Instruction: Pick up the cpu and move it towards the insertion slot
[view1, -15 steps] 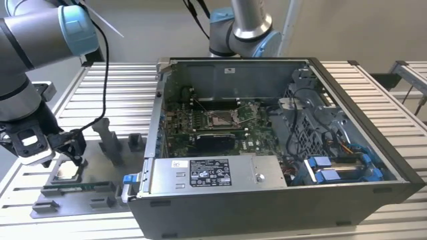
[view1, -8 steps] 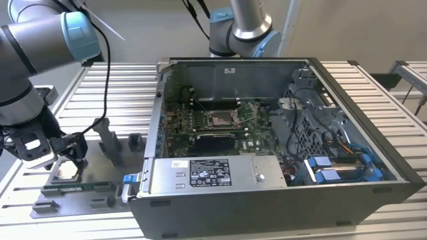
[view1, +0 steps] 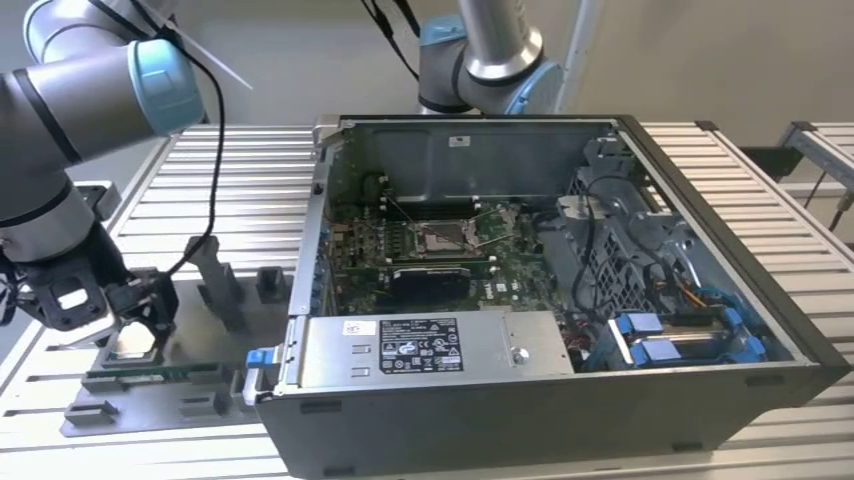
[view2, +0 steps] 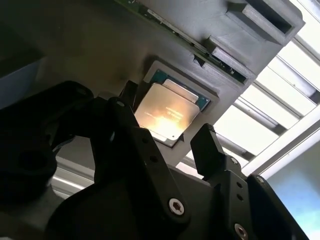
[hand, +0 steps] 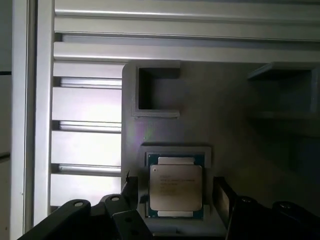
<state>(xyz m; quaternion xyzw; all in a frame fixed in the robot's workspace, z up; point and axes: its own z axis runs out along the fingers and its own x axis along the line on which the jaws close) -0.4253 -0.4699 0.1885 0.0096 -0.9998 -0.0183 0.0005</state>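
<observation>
Ribbed aluminium table (view1: 240, 170), open dark grey computer case (view1: 534, 420) on it, grey printed fixture plate (view1: 187, 312) beside the case on the exterior view's left.

- Black 2-finger gripper (view1: 134, 325) hangs low over the fixture plate. Fingers (hand: 131, 187) are spread, 1 on each side of the cpu, with nothing pinched. In the first wrist view a strip of holder rim shows between each finger and the chip.
- Small flat square cpu with a silvery metal top (hand: 176, 187) lies flat in a shallow grey square holder recess (hand: 175, 149) on the plate. Its green edge shows on 2 sides.
- Square metal-framed insertion slot (view1: 441, 237) is on the green motherboard inside the case, well apart from the cpu.
- The case's left side wall (view1: 318, 250) stands between the plate and the slot. The case top is open above the board.
- Near the slot: black rectangular patch (view1: 430, 288) just beside it, silver power supply box (view1: 427, 345) along the near edge, and a cable bundle (view1: 607, 215) on the exterior view's right.
- On the plate: long thin green memory stick (view1: 154, 373) just beside the gripper, 2 upright grey posts (view1: 220, 285) near it, and an open square pocket (hand: 131, 90) close to the cpu holder.
</observation>
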